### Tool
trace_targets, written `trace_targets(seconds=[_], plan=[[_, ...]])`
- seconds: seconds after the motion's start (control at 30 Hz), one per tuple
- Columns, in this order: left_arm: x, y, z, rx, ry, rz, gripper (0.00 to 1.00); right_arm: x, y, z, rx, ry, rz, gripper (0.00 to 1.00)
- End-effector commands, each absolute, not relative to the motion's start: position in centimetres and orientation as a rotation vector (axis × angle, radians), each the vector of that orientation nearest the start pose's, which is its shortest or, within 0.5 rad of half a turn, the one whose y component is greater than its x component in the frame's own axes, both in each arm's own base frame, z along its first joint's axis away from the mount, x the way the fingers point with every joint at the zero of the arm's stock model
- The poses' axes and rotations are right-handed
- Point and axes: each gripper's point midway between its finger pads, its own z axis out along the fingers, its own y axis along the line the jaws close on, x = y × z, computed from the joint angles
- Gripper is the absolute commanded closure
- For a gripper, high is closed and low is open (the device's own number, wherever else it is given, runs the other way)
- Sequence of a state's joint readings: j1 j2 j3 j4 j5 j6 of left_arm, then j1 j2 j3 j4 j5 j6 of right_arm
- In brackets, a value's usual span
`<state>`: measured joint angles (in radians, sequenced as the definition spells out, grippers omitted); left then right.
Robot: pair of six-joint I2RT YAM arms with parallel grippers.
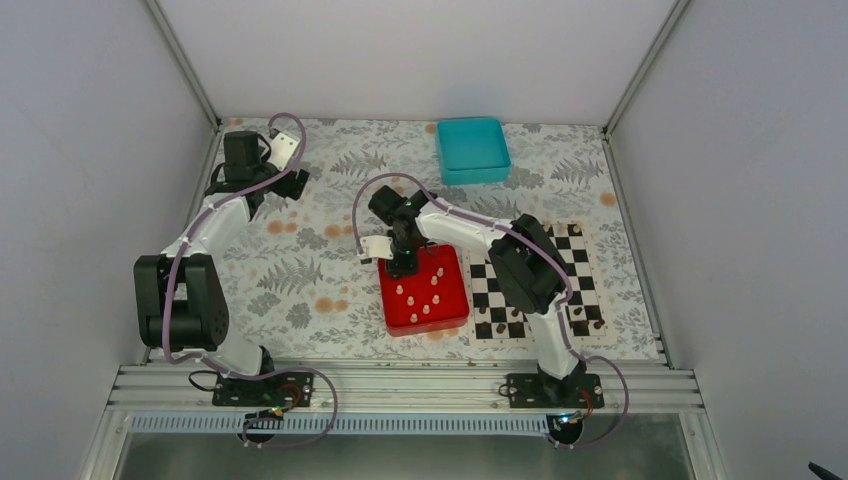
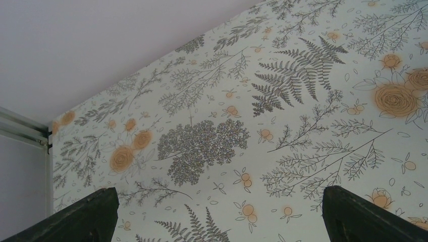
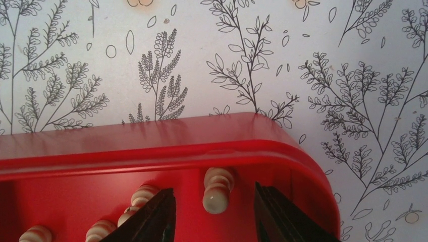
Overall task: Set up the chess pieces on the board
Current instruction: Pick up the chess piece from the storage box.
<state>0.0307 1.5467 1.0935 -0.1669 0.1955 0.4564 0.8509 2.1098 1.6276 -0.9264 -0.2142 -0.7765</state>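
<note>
R arm is reaching across into the red tray (image 1: 455,290), which is sitting just left of the chessboard (image 1: 582,262) on the floral worktop (image 1: 320,260). The right end effector (image 3: 213,190) is hanging over the tray's far corner with jaws apart, not clamped on anything. One pale chess piece (image 3: 218,190) is sitting between the fingers (image 3: 159,217), close to the tray wall. Can't tell from the wrist cam whether it's standing or lying. More pale pieces (image 3: 144,194) are lining up to its left along the same wall, and a handful are showing scattered across the tray in the top cam. The board is showing a few dark pieces (image 1: 499,328) on its near rows. I'm not seeing any pale ones on it, though the R arm is covering the middle. The left end effector (image 2: 218,201) is idling far left over bare worktop, fingers wide apart, nothing between them. The teal tray (image 1: 472,148) is parked at the back, looking empty from the top cam. My read: this is the pick phase for one pale piece, and task progress is looking early. Next move needs a small drop, then closing on the piece w/o the finger nearer the corner catching the tray wall. After that, lift clear of the rim, swing right to the board and set it upright on a square. Clearance near that corner is looking tight.
</note>
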Motion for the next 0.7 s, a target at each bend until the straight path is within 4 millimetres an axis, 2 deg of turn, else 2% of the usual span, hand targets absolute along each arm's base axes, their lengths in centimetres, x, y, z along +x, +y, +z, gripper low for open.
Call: trace_targets(seconds=[0.0,0.27,0.53,0.67], plan=[[45.7,-2.0,19.1,0.571,2.075,0.053,0.00,26.1,36.0,3.3,-2.177,2.024,0.320,0.58],[45.7,-2.0,19.0,0.570,2.078,0.052,0.00,25.9,36.0,2.3,-2.192,2.031,0.318,0.62],[45.8,-2.0,19.0,0.570,2.077,0.052,0.00,25.7,36.1,2.3,-2.195,2.029,0.323,0.84],[45.8,-2.0,18.9,0.570,2.080,0.053,0.00,26.0,36.1,3.8,-2.169,2.011,0.308,0.90]])
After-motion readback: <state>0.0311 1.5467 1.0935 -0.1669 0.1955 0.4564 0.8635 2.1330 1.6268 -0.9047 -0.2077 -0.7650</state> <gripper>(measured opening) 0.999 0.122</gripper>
